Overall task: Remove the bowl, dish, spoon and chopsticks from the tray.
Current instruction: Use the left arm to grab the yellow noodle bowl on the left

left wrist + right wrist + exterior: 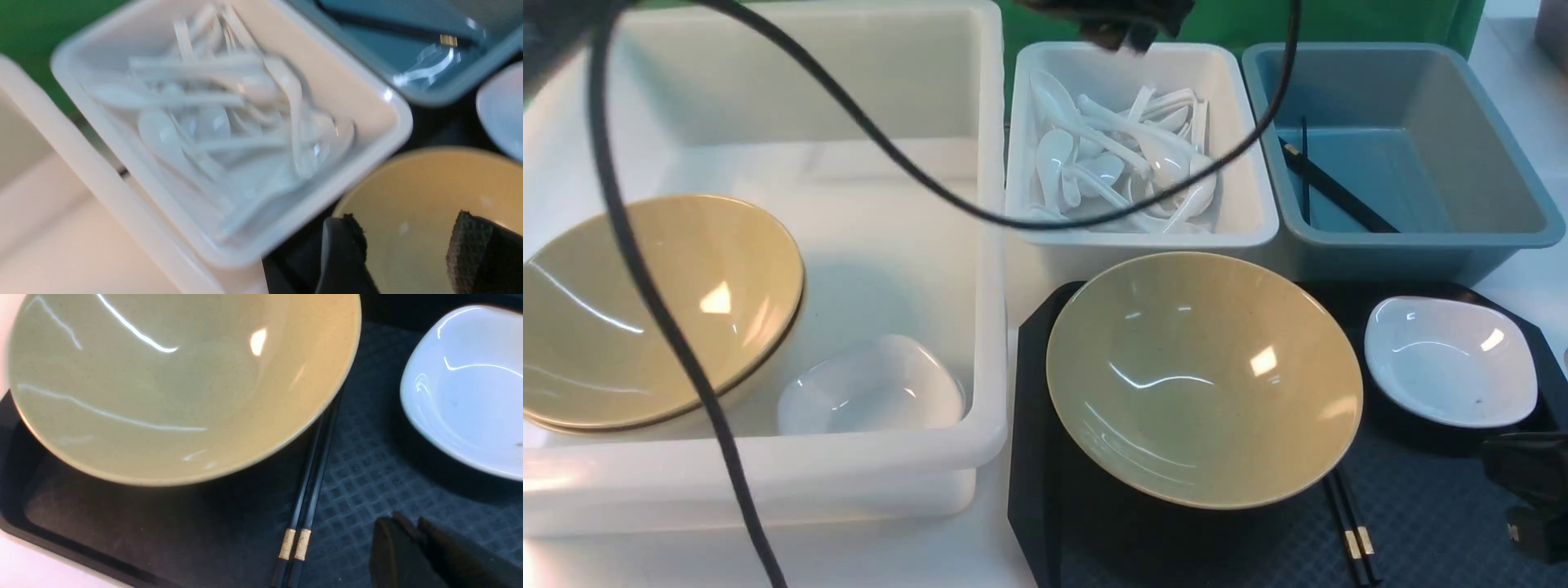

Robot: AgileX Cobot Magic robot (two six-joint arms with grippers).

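1. One right gripper [408, 528] sits at the lower right of the front view, its two dark fingers pressed together on nothing, low over the tray.
2. Two thin black chopsticks [310, 486], each with one pale gold band, lie side by side, touching, on the tray; their far ends run under the bowl's rim.
3. One large black rectangular tray [1033, 457] with clipped corners, a raised rim and a diamond-textured floor fills the lower right.
4. It holds one wide, glossy, faintly speckled tan conical bowl [1205, 380] and, to the right, one small glossy white rounded-square dish [1450, 359] with a dark speck inside.
5. At left, one big white plastic tub [992, 245] holds at least two stacked tan bowls [662, 310] and one white dish [870, 388].
6. One black cable [645, 286] loops across it.
7. Farther back, one small white tub [1143, 238] holds a heap of glossy white soup spoons [1111, 163], too tangled to count.
8. One grey-blue tub [1486, 163] holds black sticks [1339, 196].
9. One left gripper [408, 261] hangs at top centre, its textured fingers apart and empty.
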